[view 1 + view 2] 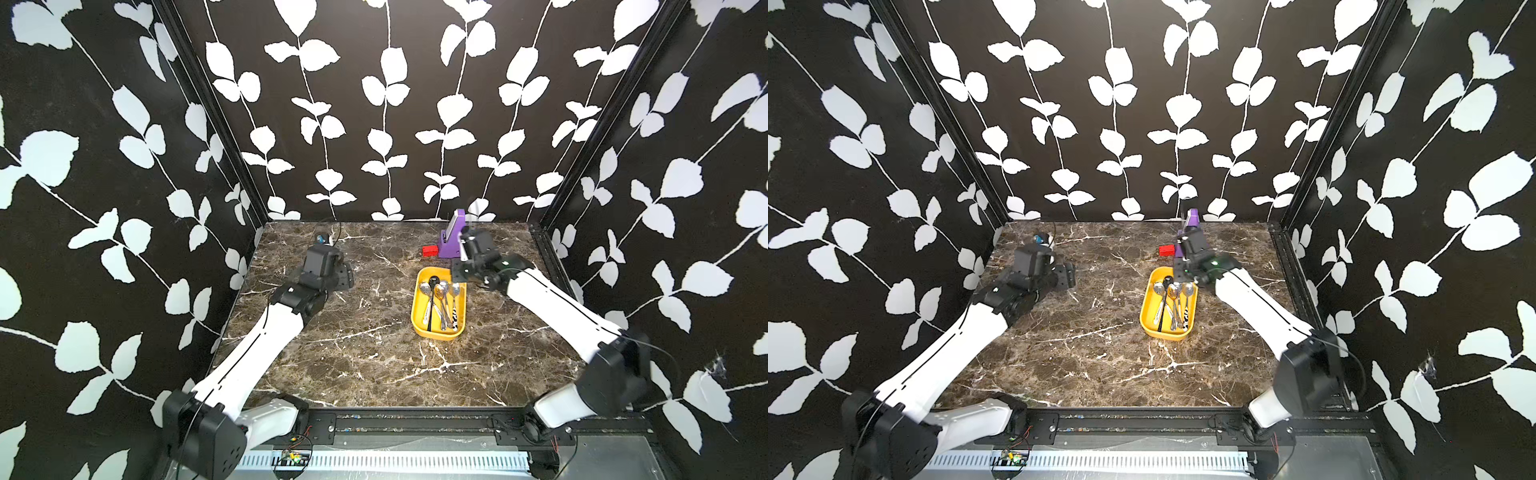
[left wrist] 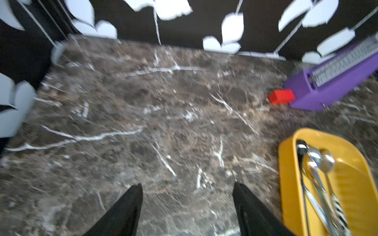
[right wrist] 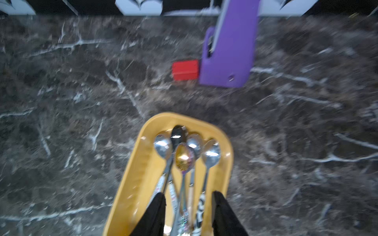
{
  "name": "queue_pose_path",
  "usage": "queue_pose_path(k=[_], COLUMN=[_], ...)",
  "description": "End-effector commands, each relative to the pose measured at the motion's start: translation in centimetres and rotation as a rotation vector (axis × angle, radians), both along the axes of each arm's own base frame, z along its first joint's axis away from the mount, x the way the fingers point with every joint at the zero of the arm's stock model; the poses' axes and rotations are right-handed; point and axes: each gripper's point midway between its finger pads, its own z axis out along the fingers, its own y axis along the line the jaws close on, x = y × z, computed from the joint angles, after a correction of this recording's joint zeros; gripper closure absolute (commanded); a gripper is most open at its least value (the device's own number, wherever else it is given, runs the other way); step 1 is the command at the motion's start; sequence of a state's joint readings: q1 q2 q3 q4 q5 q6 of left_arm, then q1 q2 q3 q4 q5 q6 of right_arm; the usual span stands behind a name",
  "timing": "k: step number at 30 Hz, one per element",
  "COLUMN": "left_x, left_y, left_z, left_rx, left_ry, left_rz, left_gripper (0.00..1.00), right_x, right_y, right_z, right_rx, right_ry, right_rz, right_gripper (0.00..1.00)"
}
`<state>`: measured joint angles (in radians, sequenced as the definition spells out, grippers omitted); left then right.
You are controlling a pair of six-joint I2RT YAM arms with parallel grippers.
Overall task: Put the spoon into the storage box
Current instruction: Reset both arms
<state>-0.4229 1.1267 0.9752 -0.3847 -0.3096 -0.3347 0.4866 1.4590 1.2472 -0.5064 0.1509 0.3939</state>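
Spoon: the gold-bowled spoon (image 3: 184, 157) lies on top of the pile inside the storage box (image 3: 143, 161). Its bowl is ahead of the right gripper's fingertips and its handle runs back beneath the gap between them.
Right gripper (image 3: 188, 196): fingers spread, raised over the handle end of the box. The gap is much wider than the thin handle. Nothing looks pinched, though the view is blurred.
Box contents: three silver spoons (image 3: 163, 146) and a black spoon (image 3: 177, 133) lie alongside it, all bowls pointing away from the hand.
Step in hand: judged to be the end of placement. The spoon rests in the box with the jaws clear of it.
Next move: probably a straight lift and retreat with the fingers kept apart, so no handle is snagged or dragged out.
Left gripper (image 2: 187, 186): fingers spread and empty over bare table (image 2: 143, 122). The box sits near, off to one side of it.
Beyond the box: a red block (image 3: 185, 70) just beside a purple stand (image 3: 229, 61), farther ahead of the right hand.
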Motion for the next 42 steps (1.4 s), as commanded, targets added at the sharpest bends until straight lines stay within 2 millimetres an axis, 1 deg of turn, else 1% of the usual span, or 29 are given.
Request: queue_pose_path(k=[1,2,3,4,5,6,7,8,9,11,14,16,17,19,20,21,22,23,25,27,29,30,31,32,35,37,39,41,42], left_x=[0.6,0.4,0.2,0.1,0.0,0.0,-0.1,-0.3,-0.3,-0.1,0.5,0.8,1.0,1.5,1.8,2.1,2.4,2.7,3.1,3.6,4.1,4.4,4.5,4.4,4.6,4.3,4.4,4.5,4.5], left_y=[2.9,3.5,4.0,4.7,5.0,5.3,5.7,6.4,7.0,6.9,7.4,7.9,8.2,8.8,8.8,9.1,9.3,9.2,9.2,8.7,8.5,8.3,8.4,8.5,8.4,8.3,8.3,8.2,8.2], left_z=[0.1,-0.4,-0.5,-1.1,-1.5,-2.1,-2.7,-3.0,-3.4,-4.5,-6.1,-7.0,-7.6,-8.4,-8.7,-9.1,-9.4,-9.6,-9.9,-10.7,-11.7,-11.6,-11.9,-12.4,-12.1,-12.2,-12.2,-12.3,-12.4], left_rx=[0.143,0.173,0.206,0.250,0.291,0.359,0.413,0.454,0.483,0.512,0.532,0.530,0.522,0.494,0.480,0.471,0.466,0.460,0.445,0.401,0.401,0.404,0.395,0.383,0.369,0.366,0.365,0.363,0.362], left_ry=[-0.128,-0.135,-0.159,-0.177,-0.196,-0.213,-0.227,-0.233,-0.235,-0.218,-0.213,-0.217,-0.223,-0.241,-0.254,-0.262,-0.268,-0.279,-0.309,-0.330,-0.318,-0.339,-0.319,-0.283,-0.306,-0.305,-0.311,-0.303,-0.300], left_rz=[0.093,0.110,0.127,0.141,0.140,0.119,0.122,0.149,0.169,0.138,0.146,0.154,0.150,0.158,0.151,0.155,0.158,0.145,0.140,0.094,0.084,0.075,0.067,0.058,0.043,0.039,0.034,0.027,0.025], left_gripper=[0.25,0.25,0.25,0.25,0.24,0.24,0.24,0.21,0.20,0.20,0.20,0.20,0.20,0.20,0.20,0.20,0.20,0.20,0.19,0.19,0.19,0.19,0.19,0.19,0.19,0.19,0.19,0.19,0.19], right_x=[0.8,0.6,0.6,0.4,0.1,-0.1,-0.4,-0.5,-0.7,-0.8,-0.5,0.0,0.2,0.8,1.0,1.2,1.5,1.4,1.3,1.7,2.3,2.5,2.5,2.3,1.4,0.6,-0.1,-1.4,-2.0], right_y=[-2.9,-4.2,-5.6,-7.1,-8.5,-9.7,-10.8,-11.5,-12.4,-13.7,-15.5,-16.3,-16.6,-17.0,-17.6,-17.8,-18.1,-18.5,-19.8,-20.4,-20.2,-20.1,-20.3,-20.2,-19.9,-19.8,-19.5,-20.6,-21.3], right_z=[0.2,0.0,0.2,0.1,-0.2,-0.1,-0.6,-0.9,-1.1,-2.2,-4.0,-4.6,-4.5,-4.2,-4.2,-4.1,-3.6,-3.7,-4.3,-5.1,-6.0,-6.5,-6.6,-6.3,-5.1,-4.5,-4.6,-5.2,-5.2], right_rx=[-0.054,-0.065,-0.079,-0.106,-0.134,-0.159,-0.196,-0.229,-0.262,-0.319,-0.359,-0.350,-0.344,-0.334,-0.333,-0.313,-0.276,-0.247,-0.178,-0.147,-0.154,-0.157,-0.157,-0.151,-0.140,-0.133,-0.223,-0.272,-0.240], right_ry=[-0.143,-0.175,-0.226,-0.272,-0.301,-0.344,-0.367,-0.380,-0.394,-0.388,-0.380,-0.390,-0.399,-0.500,-0.515,-0.507,-0.553,-0.588,-0.633,-0.639,-0.639,-0.634,-0.640,-0.664,-0.675,-0.612,-0.476,-0.496,-0.562], right_rz=[-0.055,-0.095,-0.142,-0.191,-0.236,-0.277,-0.295,-0.311,-0.341,-0.358,-0.397,-0.413,-0.418,-0.421,-0.431,-0.432,-0.431,-0.442,-0.486,-0.495,-0.475,-0.472,-0.480,-0.480,-0.458,-0.454,-0.378,-0.415,-0.466], right_gripper=[0.48,0.40,0.31,0.24,0.19,0.17,0.16,0.15,0.14,0.13,0.12,0.11,0.11,0.10,0.10,0.11,0.12,0.12,0.11,0.12,0.14,0.15,0.18,0.20,0.22,0.22,0.24,0.22,0.20])
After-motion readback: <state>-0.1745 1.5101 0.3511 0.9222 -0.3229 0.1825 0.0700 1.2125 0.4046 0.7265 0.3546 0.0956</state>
